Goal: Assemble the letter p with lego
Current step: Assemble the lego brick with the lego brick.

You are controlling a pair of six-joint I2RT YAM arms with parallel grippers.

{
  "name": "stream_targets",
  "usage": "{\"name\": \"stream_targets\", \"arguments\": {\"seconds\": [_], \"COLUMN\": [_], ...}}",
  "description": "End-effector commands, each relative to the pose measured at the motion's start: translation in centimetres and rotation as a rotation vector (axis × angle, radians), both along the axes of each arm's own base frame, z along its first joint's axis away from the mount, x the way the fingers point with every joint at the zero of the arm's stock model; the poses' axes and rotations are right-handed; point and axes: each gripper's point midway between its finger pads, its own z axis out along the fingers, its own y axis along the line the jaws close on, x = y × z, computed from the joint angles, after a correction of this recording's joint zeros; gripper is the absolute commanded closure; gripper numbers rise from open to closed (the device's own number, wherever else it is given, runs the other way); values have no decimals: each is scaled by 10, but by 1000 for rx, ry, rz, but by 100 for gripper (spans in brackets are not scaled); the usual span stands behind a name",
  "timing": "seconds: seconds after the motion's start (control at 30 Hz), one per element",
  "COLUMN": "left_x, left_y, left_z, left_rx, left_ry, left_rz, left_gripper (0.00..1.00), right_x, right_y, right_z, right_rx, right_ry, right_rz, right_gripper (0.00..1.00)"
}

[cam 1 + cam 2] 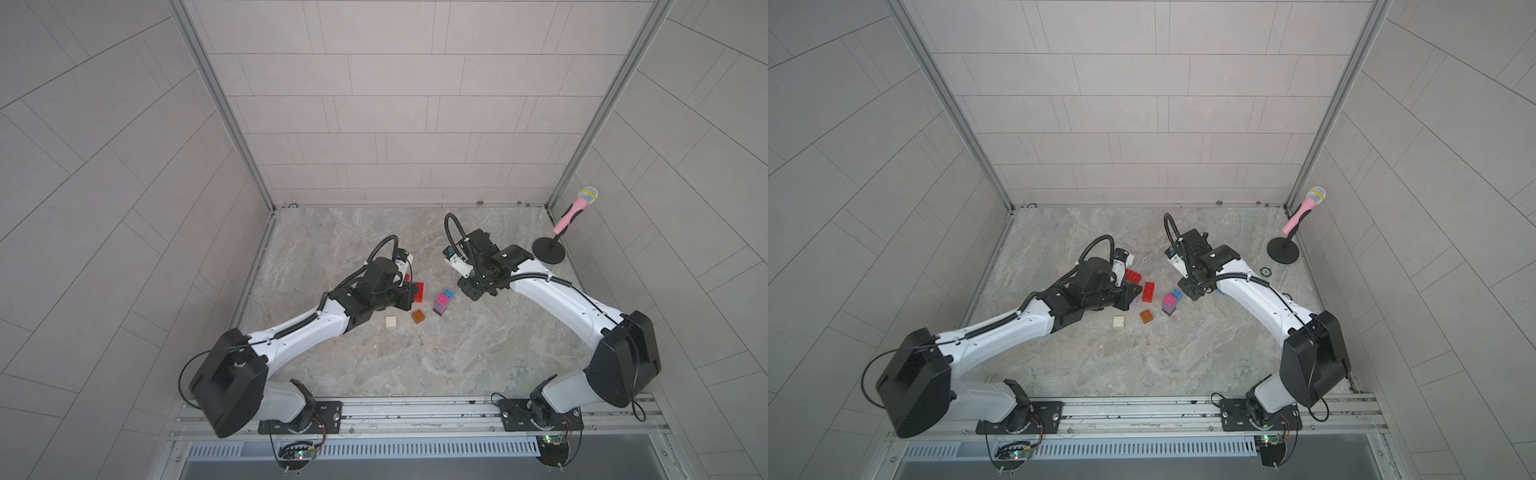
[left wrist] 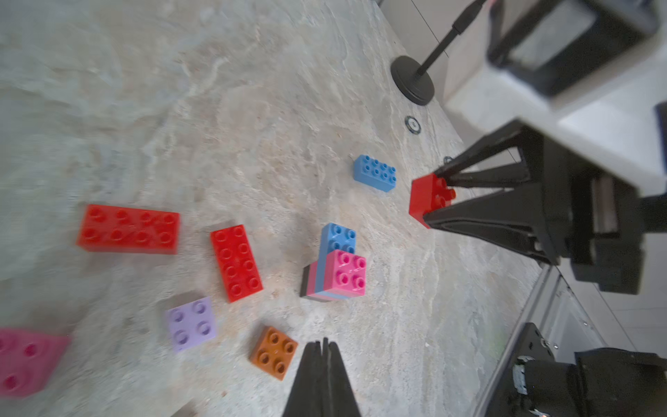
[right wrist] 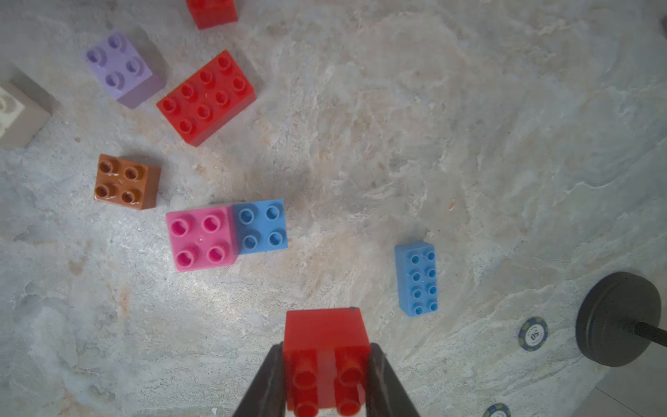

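My right gripper (image 3: 326,364) is shut on a small red square lego brick (image 3: 325,332), held above the table; it also shows in the left wrist view, the red brick (image 2: 427,196) between the black fingers. My left gripper (image 2: 324,344) is shut with nothing in it, just beside an orange-brown square brick (image 2: 274,352). A stack topped by a pink square and a blue brick (image 3: 200,238) (image 1: 441,301) stands mid-table. Around it lie two red oblong bricks (image 2: 236,261) (image 2: 128,229), a lilac square (image 2: 191,323), a blue oblong (image 3: 415,278), a cream square (image 1: 391,322) and a blurred pink square (image 2: 21,357).
A pink toy microphone (image 1: 575,210) leans on a black round-based stand (image 1: 548,250) at the far right corner. A poker chip (image 3: 533,333) lies near that base. Metal frame posts and tiled walls close in the table on three sides.
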Motion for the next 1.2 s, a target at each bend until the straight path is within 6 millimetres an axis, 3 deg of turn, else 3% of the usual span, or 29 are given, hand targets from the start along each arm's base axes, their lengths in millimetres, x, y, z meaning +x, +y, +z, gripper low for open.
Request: {"name": "stream_targets", "arguments": {"seconds": [0.0,0.13,0.27,0.67,1.17], "left_x": [-9,-13,-10,0,13], "left_y": [-33,-53,-57,-70,-72], "left_z": [-2,-15,-19,-39,-40], "left_rx": [-43,-25,-4,46,66], "left_ry": [83,111,110,118,68], "left_rz": [-101,-134,-124,-112,-92], "left_gripper": [100,100,100,100,100], "right_x": [10,27,33,33,31], "right_y": [-5,-8,-13,-16,-14], "right_z": [2,4,-2,-20,-27], "right_rx": [24,58,78,87,88], "right_ry": [28,29,42,88,112], "right_rz": [-42,-72,-91,-102,-96], "right_gripper": [82,83,83,84,84]}}
